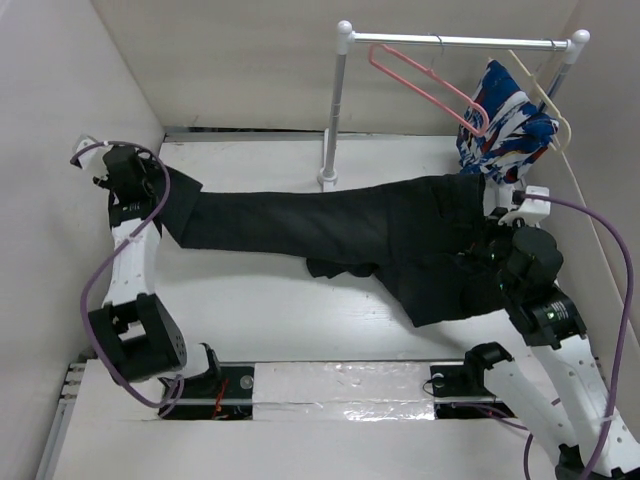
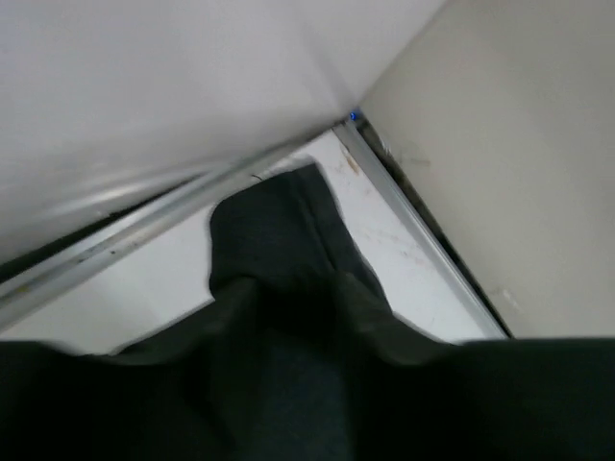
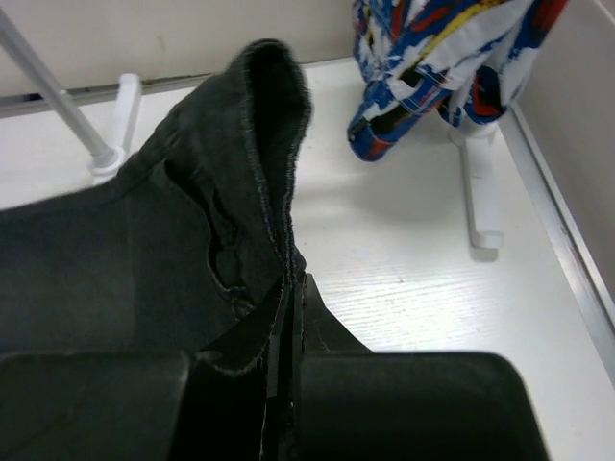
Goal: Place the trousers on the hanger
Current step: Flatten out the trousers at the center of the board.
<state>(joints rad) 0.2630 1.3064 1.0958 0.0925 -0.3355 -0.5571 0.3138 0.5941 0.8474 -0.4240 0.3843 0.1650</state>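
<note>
The black trousers (image 1: pixel 340 225) hang stretched above the table between my two grippers. My left gripper (image 1: pixel 165 190) is partly open around the leg end at the far left. In the left wrist view the dark cloth (image 2: pixel 279 230) covers the fingers and pokes out past them. My right gripper (image 1: pixel 492 232) is shut on the waist end at the right. In the right wrist view its jaws (image 3: pixel 291 288) pinch the folded waistband (image 3: pixel 259 125), which stands up above them. The pink hanger (image 1: pixel 425 82) hangs on the rail at the back, clear of both grippers.
A white clothes rail (image 1: pixel 450 42) stands at the back on posts (image 1: pixel 335 110). A cream hanger (image 1: pixel 545 95) on its right end carries a blue, white and red garment (image 1: pixel 505 125), which also shows in the right wrist view (image 3: pixel 432 58). Walls close in on the left and right.
</note>
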